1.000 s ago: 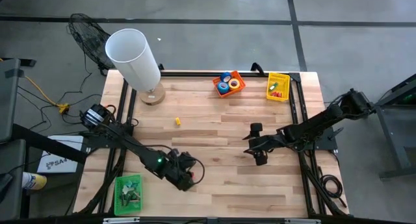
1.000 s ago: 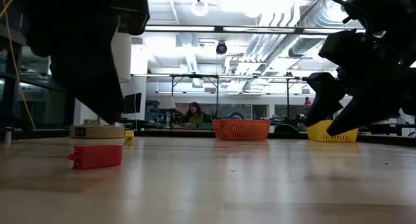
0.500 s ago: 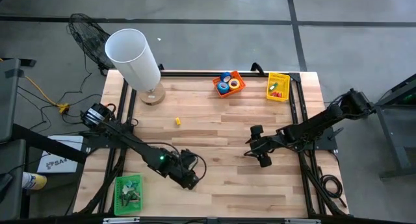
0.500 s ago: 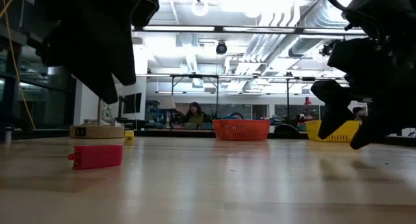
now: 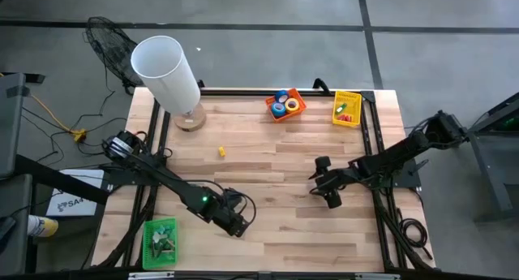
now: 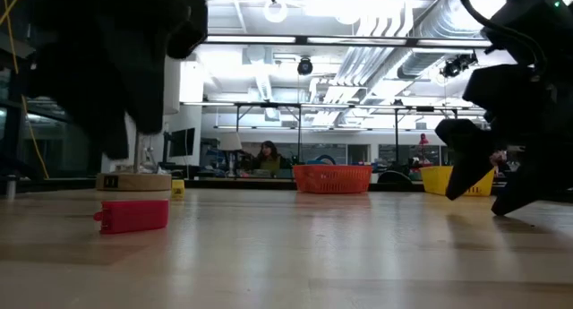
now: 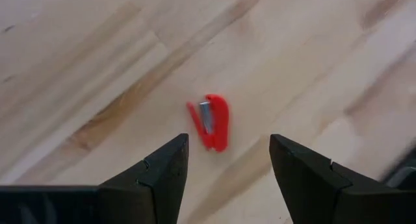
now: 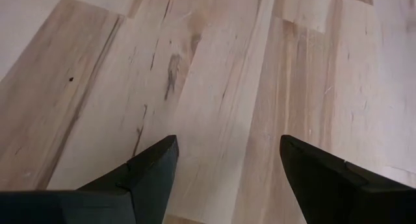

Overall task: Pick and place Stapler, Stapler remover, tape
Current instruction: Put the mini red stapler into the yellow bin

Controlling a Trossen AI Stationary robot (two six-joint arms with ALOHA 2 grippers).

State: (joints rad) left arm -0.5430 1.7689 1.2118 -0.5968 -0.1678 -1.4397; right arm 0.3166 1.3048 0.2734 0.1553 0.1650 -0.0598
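Note:
A small red stapler (image 7: pixel 211 123) lies flat on the wooden table (image 5: pixel 276 231), near the front left; the low view also shows the stapler (image 6: pixel 134 214). My left gripper (image 7: pixel 227 141) hangs open just above it, pointing steeply down, with a finger on either side and touching nothing. From overhead the left gripper (image 5: pixel 233 223) hides the stapler. My right gripper (image 5: pixel 328 196) is open over bare wood at the right middle, right gripper (image 8: pixel 227 141) with nothing between its fingers. The tape rolls (image 5: pixel 284 104), blue and yellow, lie in an orange basket (image 5: pixel 297 96). No stapler remover can be picked out.
A yellow basket (image 5: pixel 346 108) with small items stands at the far right. A green basket (image 5: pixel 160 239) sits at the near left corner. A white tube on a round base (image 5: pixel 166 73) stands far left, and a small yellow piece (image 5: pixel 221 152) lies mid-table. A person shows in the room behind.
My left gripper has rolled about its own axis above the stapler and stays open. My right gripper has sunk a little and drifted toward the table's right edge, still open. The stapler has not moved.

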